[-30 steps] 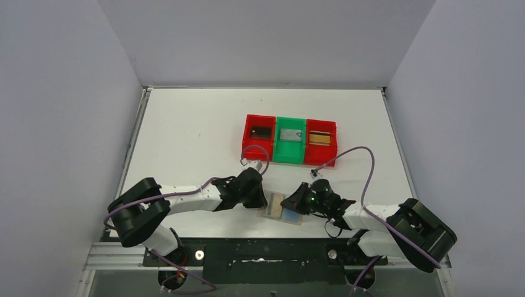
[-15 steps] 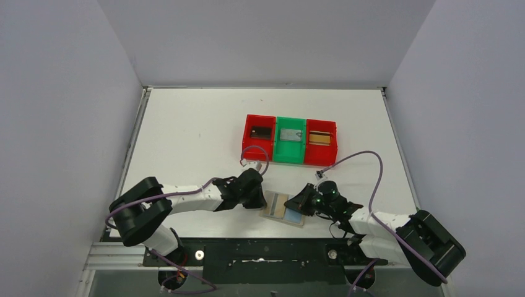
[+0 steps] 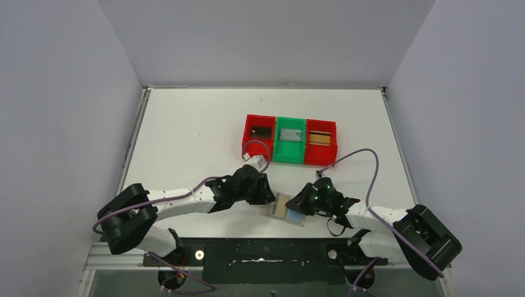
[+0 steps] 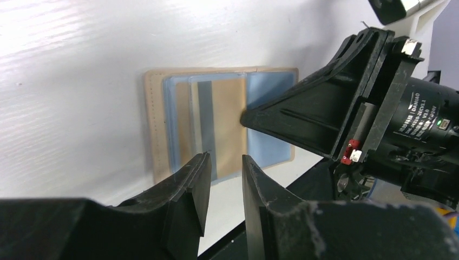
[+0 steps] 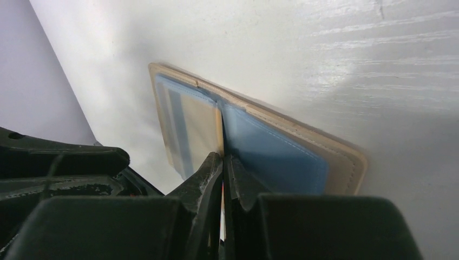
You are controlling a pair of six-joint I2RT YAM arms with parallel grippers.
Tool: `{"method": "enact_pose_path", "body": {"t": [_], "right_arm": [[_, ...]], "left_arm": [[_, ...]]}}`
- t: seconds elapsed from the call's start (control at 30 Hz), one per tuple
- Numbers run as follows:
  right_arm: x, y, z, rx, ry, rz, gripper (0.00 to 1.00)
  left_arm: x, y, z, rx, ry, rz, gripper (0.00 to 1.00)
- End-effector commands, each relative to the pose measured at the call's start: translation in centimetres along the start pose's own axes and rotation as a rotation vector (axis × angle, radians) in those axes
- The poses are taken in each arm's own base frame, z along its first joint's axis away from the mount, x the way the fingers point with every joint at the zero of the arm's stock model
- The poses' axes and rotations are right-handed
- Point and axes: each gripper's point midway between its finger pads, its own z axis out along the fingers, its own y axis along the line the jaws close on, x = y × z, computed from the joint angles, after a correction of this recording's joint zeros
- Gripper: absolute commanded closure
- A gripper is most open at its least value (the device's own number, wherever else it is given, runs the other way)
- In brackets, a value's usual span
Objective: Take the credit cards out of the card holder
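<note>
Nearest you, the card holder [image 3: 286,211] lies open flat on the tabletop [image 3: 186,136], close to its near edge, so there is little room to drag anything toward the bases. The tan credit card [image 4: 227,122] with the dark stripe sits in the holder's left panel and is not out yet. The right pincer [image 5: 223,158], jaws together, has its tips down at the holder's fold beside the card's edge. These views don't show whether it nips that edge or only pins the holder. The change is on the left: the left pincer [image 4: 225,162], closed at the holder's left edge a moment ago, has parted its jaws slightly and lifted a little above that edge, holding nothing. I judge that a let-go, so the card needs a fresh grip. Left of the holder there is room to move, and farther beyond it stand the red and green trays [image 3: 289,158], side by side.
</note>
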Motion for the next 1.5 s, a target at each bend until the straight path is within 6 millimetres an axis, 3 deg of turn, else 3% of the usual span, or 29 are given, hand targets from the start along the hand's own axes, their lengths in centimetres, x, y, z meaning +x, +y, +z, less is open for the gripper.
{"method": "enact_pose_path", "body": {"t": [0.0,0.3,0.6,0.97,1.13,1.27,1.47], "right_arm": [[-0.5,-6.5,-0.7,0.286,-0.067,-0.015,1.0],[-0.6,-6.4,-0.8,0.277,-0.071,-0.032,0.97],[-1.6,-3.0,-0.9,0.191,-0.088,-0.075,0.64],[-0.8,-2.6,0.0,0.227,-0.038,-0.128,0.9],[-0.6,-2.6,0.3,0.252,-0.031,-0.133,0.9],[-1.1,-2.1,0.0,0.254,-0.052,-0.141,0.81],[-2.2,1.5,-0.9,0.241,-0.087,-0.267,0.63]], "left_arm": [[-0.3,-2.7,0.9,0.099,0.019,0.033,0.73],[1.8,-0.1,3.0,-0.014,0.104,0.003,0.72],[2.6,0.1,3.4,-0.012,0.141,0.008,0.72],[1.9,-4.0,3.0,0.175,0.138,-0.008,0.73],[1.5,-4.5,2.8,0.197,0.121,-0.019,0.73],[0.8,-3.3,2.5,0.128,0.08,-0.026,0.73],[-1.9,1.8,-0.1,-0.138,-0.1,-0.11,0.73]]}}
